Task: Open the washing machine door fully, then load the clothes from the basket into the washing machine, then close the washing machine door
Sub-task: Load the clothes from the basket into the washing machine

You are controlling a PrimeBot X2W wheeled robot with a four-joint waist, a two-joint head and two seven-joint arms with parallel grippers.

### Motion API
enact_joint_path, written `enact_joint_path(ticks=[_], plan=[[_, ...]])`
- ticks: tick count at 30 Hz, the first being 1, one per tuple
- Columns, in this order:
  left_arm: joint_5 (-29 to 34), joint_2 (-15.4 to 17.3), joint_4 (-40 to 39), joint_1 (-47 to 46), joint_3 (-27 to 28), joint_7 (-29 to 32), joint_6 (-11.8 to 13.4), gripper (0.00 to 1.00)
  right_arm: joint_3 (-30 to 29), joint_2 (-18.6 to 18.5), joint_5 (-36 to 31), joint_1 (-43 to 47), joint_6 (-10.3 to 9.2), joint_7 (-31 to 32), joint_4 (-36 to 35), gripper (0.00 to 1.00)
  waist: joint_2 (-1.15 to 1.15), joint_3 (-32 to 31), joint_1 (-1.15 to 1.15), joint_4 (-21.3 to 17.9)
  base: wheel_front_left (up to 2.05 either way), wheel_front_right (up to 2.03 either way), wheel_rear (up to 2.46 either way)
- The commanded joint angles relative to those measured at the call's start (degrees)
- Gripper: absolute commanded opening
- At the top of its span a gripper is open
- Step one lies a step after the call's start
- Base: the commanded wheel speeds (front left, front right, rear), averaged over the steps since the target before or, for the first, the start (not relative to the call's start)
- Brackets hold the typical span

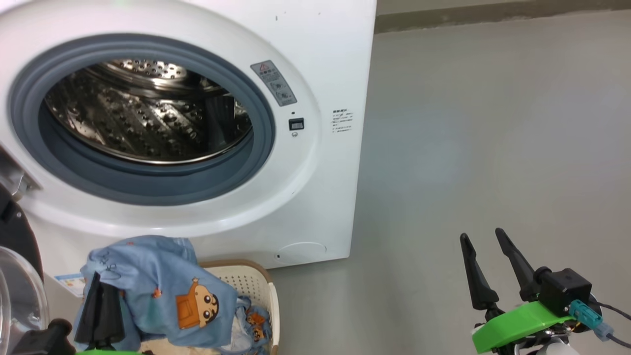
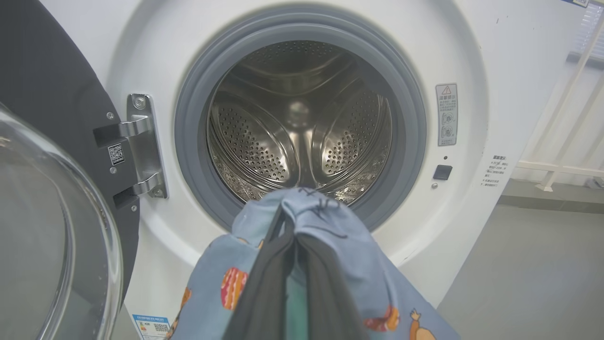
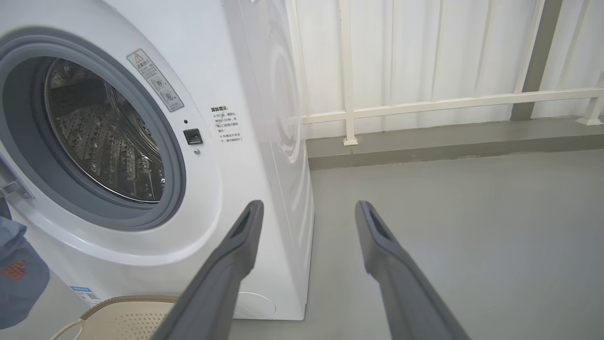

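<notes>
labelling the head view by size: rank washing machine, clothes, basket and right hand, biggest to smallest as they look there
1. washing machine
2. clothes
3. right hand and basket: look about alike, so unranked; the open hand sits near the camera, and clothes cover part of the basket.

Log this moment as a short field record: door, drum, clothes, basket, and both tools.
door: swung open, hinged at the left of the opening
drum: no clothes visible inside
clothes: blue printed bundle lifted above the basket, low in front of the opening
basket: at the foot of the washing machine, some printed cloth in it
left tool: shut on the clothes
right tool: open, holding nothing, over the floor
</notes>
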Motion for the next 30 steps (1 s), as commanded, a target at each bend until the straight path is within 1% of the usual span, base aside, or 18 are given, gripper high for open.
enact_joint_path(ticks=[1, 10, 18, 21, 23, 30], plan=[[0.9, 0.7, -1.9, -0.5, 2.1, -0.4, 0.3, 0.0, 1.0, -0.1, -0.7, 0.2, 0.09, -0.7, -1.6, 1.0, 0.0, -0.7, 0.0, -0.5, 0.0, 0.0, 0.0], [0.9, 0.7, -1.7, 0.3, 1.4, -0.4, 1.1, 0.0, 1.0, -0.1, -1.4, 0.9, 0.09, -0.7, -2.4, 1.0, 0.0, -0.8, 0.0, -0.8, 0.0, 0.0, 0.0], [0.0, 0.7, -0.9, -2.7, -0.1, -0.4, 1.3, 0.0, 1.7, 0.0, -1.0, 0.2, 0.09, -0.7, -2.2, 1.0, 0.0, 2.4, 0.0, -1.5, 0.0, 0.0, 0.0], [-0.3, 0.7, -0.2, -5.5, -0.1, -0.4, 1.3, 0.0, 2.2, 0.0, -0.8, -0.7, 0.09, -0.7, -2.3, 1.0, 0.0, 4.5, 0.0, -2.3, 0.0, 0.0, 0.0], [0.0, 0.7, 0.6, -7.9, 0.2, -0.4, 0.9, 0.0, 2.5, 0.0, -0.7, -1.3, 0.09, -0.7, -2.4, 1.0, 0.0, 6.1, 0.0, -2.9, 0.0, 0.0, 0.0], [1.7, 0.8, 4.0, -18.4, 3.6, -0.4, -0.3, 0.0, 3.3, 0.0, -0.1, -3.9, 0.09, -0.7, -2.4, 1.0, 0.0, 12.0, 0.0, -5.3, 0.0, 0.0, 0.0]])
